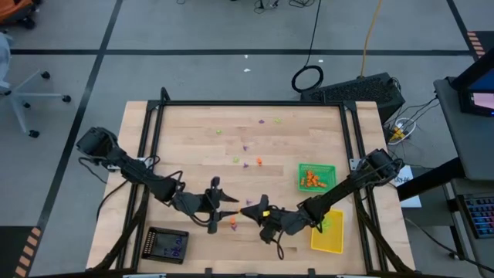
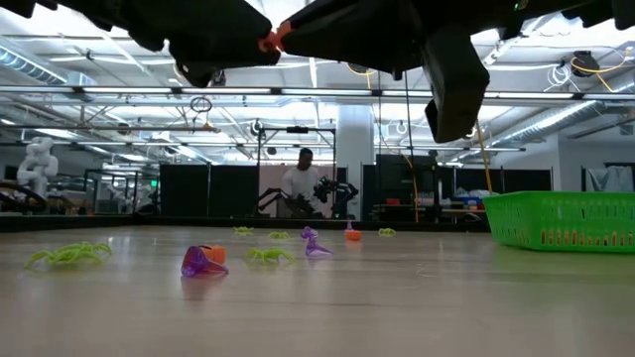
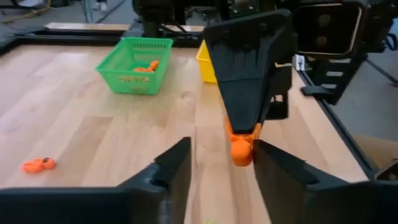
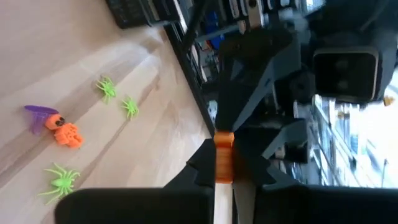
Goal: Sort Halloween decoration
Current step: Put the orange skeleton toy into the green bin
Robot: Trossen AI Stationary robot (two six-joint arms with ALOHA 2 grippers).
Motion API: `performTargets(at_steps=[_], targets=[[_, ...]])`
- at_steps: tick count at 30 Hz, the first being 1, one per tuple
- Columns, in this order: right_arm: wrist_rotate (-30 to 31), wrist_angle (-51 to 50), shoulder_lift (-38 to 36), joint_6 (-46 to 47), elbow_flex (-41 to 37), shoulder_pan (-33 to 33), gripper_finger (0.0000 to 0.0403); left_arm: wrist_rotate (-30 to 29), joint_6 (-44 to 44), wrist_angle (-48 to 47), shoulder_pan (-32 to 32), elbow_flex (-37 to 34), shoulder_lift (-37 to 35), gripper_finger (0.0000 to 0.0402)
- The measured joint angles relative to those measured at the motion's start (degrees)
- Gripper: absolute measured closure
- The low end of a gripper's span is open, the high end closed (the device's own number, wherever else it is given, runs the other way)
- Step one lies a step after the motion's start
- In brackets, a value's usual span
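My two grippers meet in mid-air above the near middle of the table. My right gripper [image 4: 224,171] is shut on a small orange trinket [image 4: 224,155], which also shows at the top of the low view [image 2: 268,41]. My left gripper [image 3: 221,158] is open. Its fingers stand on either side of that orange trinket [image 3: 241,148]; whether one touches it, I cannot tell. More trinkets lie on the wood: green spiders [image 4: 107,88], a purple and orange pair [image 4: 55,126], and a purple one [image 2: 202,262]. My right gripper pinches the orange trinket [image 4: 224,163] between its two fingers, level, pointing toward the table's left. One end of the trinket [image 3: 241,152] sticks out beyond the fingertips. It is lifted clear of the table.
A green tray [image 1: 316,177] holding orange trinkets stands right of centre. A yellow tray [image 1: 326,234] sits near the right near corner and a black tray [image 1: 168,245] near the left near corner. Purple and green trinkets [image 1: 262,121] are scattered toward the far edge. A person [image 2: 301,183] stands far behind the table.
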Motion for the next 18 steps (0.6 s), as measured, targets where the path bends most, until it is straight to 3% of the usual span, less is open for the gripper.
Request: performTargets(at_steps=[4, 10, 14, 18], targets=[[4.1, -2.0, -1.2, 2.7, 0.0, 0.8, 0.0394, -0.3, 0.7, 0.0, 0.0, 0.0, -1.0, 0.0208], [4.2, -11.7, -6.7, 10.5, 0.0, 2.8, 0.0394, -0.3, 0.7, 0.6, 0.0, 0.1, -1.6, 0.0207], [7.5, -25.0, -12.4, 21.4, 0.0, 4.2, 0.0394, -0.7, 0.7, 1.3, 0.0, 0.1, -1.6, 0.0207], [10.1, -42.4, -20.2, 39.1, 0.0, 4.7, 0.0394, -2.1, 0.7, 1.7, 0.0, 0.1, -1.6, 0.0207]])
